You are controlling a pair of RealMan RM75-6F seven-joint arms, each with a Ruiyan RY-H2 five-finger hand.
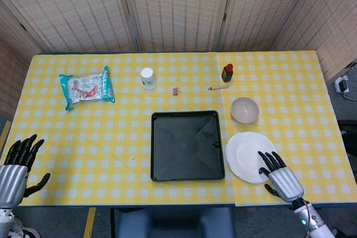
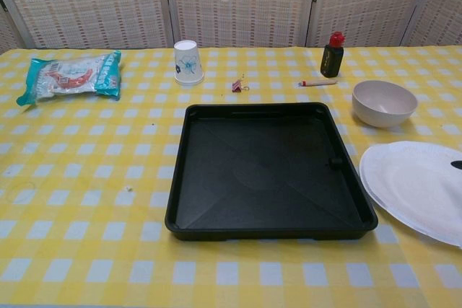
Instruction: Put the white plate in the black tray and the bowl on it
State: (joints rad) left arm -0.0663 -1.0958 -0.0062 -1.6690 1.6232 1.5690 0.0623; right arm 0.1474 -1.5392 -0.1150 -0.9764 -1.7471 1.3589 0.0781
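Note:
The white plate (image 1: 245, 154) (image 2: 415, 185) lies flat on the table just right of the black tray (image 1: 187, 145) (image 2: 267, 171), which has nothing in it. The pale bowl (image 1: 244, 110) (image 2: 384, 102) stands upright behind the plate. My right hand (image 1: 279, 174) rests at the plate's near right edge, fingers spread over its rim and holding nothing; only a dark fingertip shows in the chest view. My left hand (image 1: 19, 163) hangs open off the table's near left corner, far from everything.
A paper cup (image 1: 147, 77), a snack packet (image 1: 87, 87), a small pink clip (image 1: 176, 91), a pen-like stick (image 1: 218, 88) and a dark bottle with a red cap (image 1: 227, 72) sit along the far half of the yellow checked table.

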